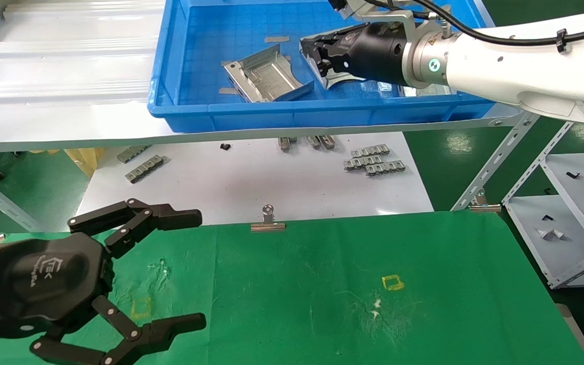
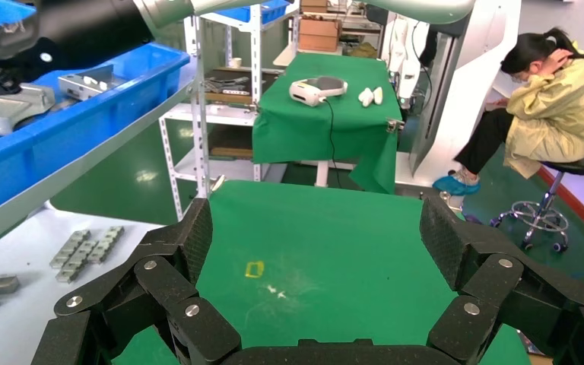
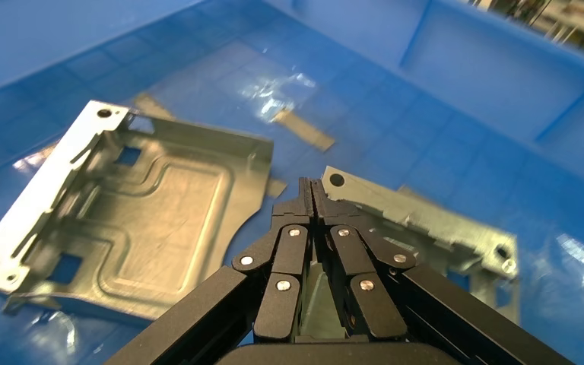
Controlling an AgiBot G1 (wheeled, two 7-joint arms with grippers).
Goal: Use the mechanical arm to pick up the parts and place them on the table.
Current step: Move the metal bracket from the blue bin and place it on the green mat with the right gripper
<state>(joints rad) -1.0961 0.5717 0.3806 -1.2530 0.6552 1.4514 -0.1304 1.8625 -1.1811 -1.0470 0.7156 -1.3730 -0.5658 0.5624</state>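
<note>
Reaching into the blue bin (image 1: pixel 190 109), the right gripper (image 1: pixel 317 58) has its fingers (image 3: pixel 313 199) pressed together on nothing, just over a silver plate (image 3: pixel 426 220). In the right wrist view that plate sits just past the fingertips, its flange beside them, and in the head view it lies under the fingers on the bin floor. A second silver plate (image 1: pixel 266 76) lies in the bin off to one side of the closed fingers, near them but not touching, with its embossed face up and one edge raised. A few thin grey strips (image 3: pixel 304 129) lie on the bin floor beyond the fingertips.

The left gripper (image 1: pixel 190 268) hangs over the near corner of the green counter (image 1: pixel 322 284), fingers (image 2: pixel 186 243) spread wide apart and holding nothing. Between and beyond those fingers the cloth shows a small yellow square outline (image 2: pixel 254 268) and pale scuffs. Small toothed metal strips (image 1: pixel 373 159) lie on the white board (image 1: pixel 251 177) between the counter and the bin, well away from both grippers.
</note>
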